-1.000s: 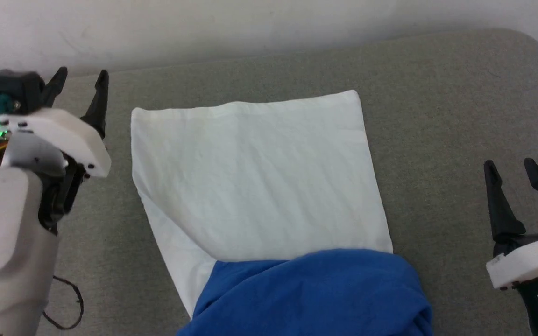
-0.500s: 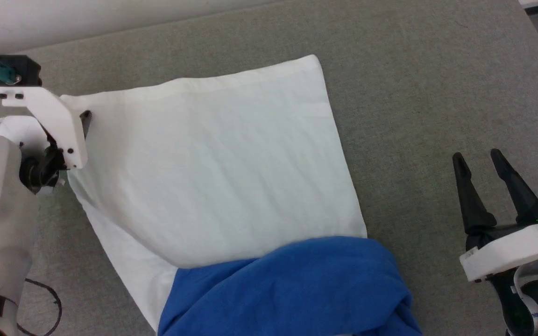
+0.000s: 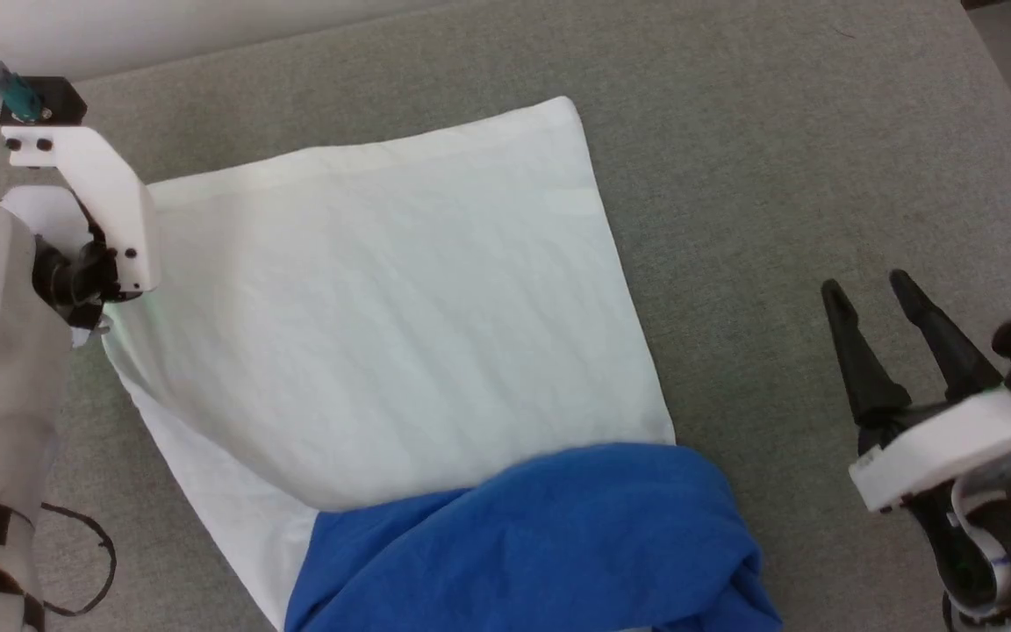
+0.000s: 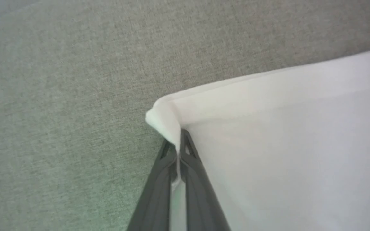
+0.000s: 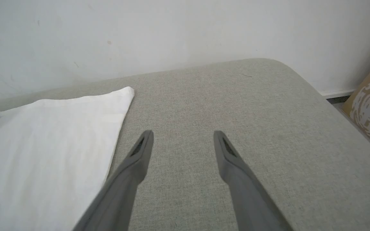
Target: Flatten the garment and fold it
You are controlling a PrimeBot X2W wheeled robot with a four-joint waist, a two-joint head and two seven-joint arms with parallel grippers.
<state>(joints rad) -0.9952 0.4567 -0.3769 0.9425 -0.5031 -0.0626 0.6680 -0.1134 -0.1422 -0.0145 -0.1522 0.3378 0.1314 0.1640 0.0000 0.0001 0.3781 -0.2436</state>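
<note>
Here the garment (image 3: 400, 325) lies on the grey table (image 3: 777, 175). Its white body is spread fairly flat, and its blue part (image 3: 541, 544) is bunched in a heap at the near edge of the head view. A second white layer shows under the body along its left side. The left tool (image 4: 179, 141) is clamped tight on the far left corner of the white cloth; in the left wrist view that corner curls up past the fingertips, pinched between them. The right tool (image 3: 865, 286) hangs over bare table well to the right of the garment, fingers spread wide, holding nothing. A pale wall (image 5: 172, 32) runs behind the table, and a patterned brown box (image 5: 369, 112) stands off its right corner. A thin dark cable (image 3: 84, 562) loops beside the left arm.
</note>
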